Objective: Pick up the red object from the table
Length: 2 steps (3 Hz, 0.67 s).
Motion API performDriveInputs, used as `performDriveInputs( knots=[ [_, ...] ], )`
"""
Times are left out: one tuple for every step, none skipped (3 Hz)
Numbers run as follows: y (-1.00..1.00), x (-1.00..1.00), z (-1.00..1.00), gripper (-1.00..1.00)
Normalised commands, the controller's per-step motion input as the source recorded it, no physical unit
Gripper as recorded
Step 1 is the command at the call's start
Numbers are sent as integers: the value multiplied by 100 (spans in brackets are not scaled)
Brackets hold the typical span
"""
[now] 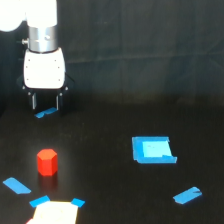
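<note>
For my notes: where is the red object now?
In the exterior view's lower left, the red object stands on the table, below the gripper.

Arm [27,15] cut off at top; pale patch [54,214] cropped below.

One red block, one gripper, and several blue tape pieces

On the table [110,125] I count one red block [47,162], one gripper [45,102], one blue square patch [153,150], five blue tape strips [187,195], and one pale sheet [55,214].
</note>
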Motion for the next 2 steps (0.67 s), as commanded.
performDriveInputs(
  knots=[
    [-100,-31,-100,100],
    [-100,-19,-54,100]
  ],
)
